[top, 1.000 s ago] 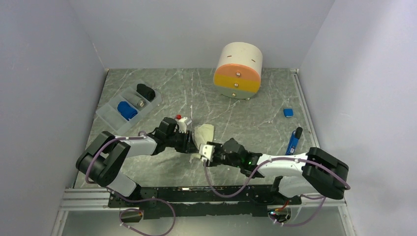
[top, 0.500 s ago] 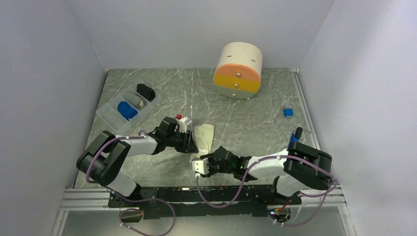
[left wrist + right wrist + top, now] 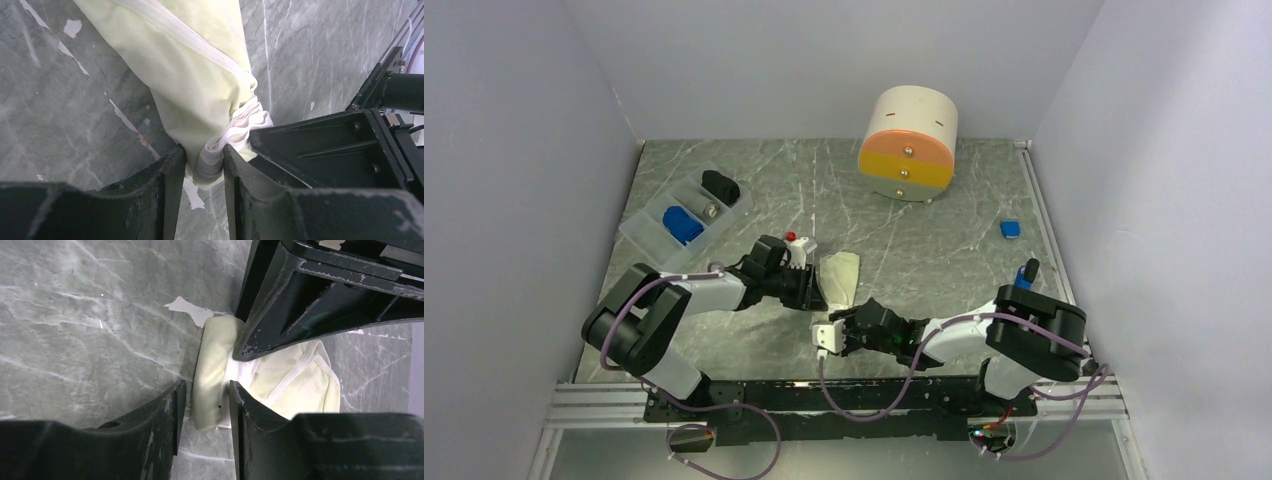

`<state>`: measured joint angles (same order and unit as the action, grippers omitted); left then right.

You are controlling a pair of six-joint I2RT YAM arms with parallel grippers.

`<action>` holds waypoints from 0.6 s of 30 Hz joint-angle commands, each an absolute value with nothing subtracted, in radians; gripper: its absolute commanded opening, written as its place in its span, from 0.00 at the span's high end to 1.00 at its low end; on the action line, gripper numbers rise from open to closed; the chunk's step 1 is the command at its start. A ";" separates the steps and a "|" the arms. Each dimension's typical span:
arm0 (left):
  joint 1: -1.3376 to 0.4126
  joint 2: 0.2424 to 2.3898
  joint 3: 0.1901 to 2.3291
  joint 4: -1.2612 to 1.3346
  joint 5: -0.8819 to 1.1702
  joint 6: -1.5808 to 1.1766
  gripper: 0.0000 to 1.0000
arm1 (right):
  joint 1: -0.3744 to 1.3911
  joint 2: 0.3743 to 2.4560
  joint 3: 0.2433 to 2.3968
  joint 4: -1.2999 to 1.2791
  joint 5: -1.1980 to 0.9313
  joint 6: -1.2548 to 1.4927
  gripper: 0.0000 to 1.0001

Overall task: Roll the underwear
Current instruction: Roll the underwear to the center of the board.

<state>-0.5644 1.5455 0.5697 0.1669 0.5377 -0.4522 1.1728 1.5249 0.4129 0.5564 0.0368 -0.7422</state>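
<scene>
On the left gripper (image 3: 204, 164), I found the jaws clamped on the bunched edge of the pale cream-yellow cloth underwear (image 3: 190, 80), which lay on the grey marbled counter (image 3: 924, 250). The right gripper (image 3: 206, 392) had its jaws narrow astride the folded end; I could not tell whether they pinched it.

No text, label, brand, number or sign can be read in any of the views.
</scene>
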 commanded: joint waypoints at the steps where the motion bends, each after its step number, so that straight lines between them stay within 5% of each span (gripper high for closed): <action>1: -0.571 1.574 0.579 0.061 0.522 -0.401 0.60 | 1.174 1.560 0.420 0.643 0.101 -0.689 0.59; 5: -0.570 1.573 0.587 0.047 0.520 -0.395 0.59 | 1.173 1.588 0.450 0.625 0.136 -0.674 0.60; 11: -0.570 1.572 0.592 0.044 0.517 -0.406 0.57 | 1.172 1.583 0.457 0.597 0.108 -0.658 0.82; 18: -0.523 1.513 0.537 0.123 0.526 -0.560 0.28 | 1.164 1.582 0.439 0.612 0.007 -0.515 0.95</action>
<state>-0.5621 1.5299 0.5907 0.1368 0.5644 -0.4805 1.1713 1.5803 0.4332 0.6071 0.0887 -0.6384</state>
